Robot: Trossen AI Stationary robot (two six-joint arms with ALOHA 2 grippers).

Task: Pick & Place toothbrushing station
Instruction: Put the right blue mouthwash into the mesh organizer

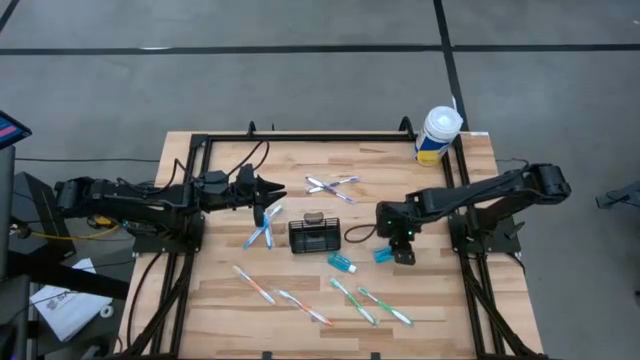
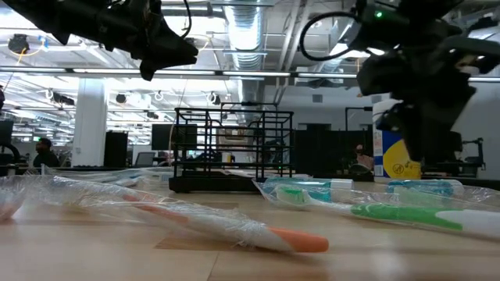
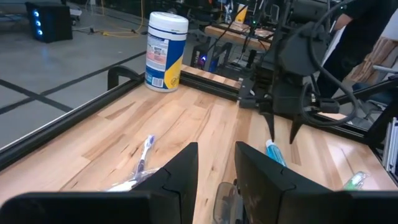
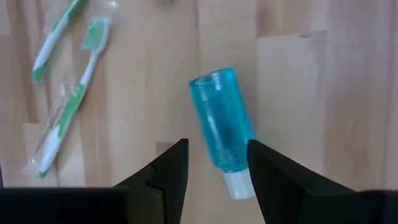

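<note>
The toothbrushing station, a small black wire-mesh basket, stands on its base at the middle of the wooden table. To its right my right gripper points down, open, over a blue bottle that lies on its side. The fingers stand on either side of the bottle's capped end without touching it. My left gripper hovers high to the left of the basket, pointing nearly level toward the right, open, with nothing plainly between its fingers.
A second blue bottle lies near the basket's front right. Wrapped toothbrushes lie around: blue, purple, orange and green. A white-and-yellow wipes tub stands at the far right corner. A black frame borders the table.
</note>
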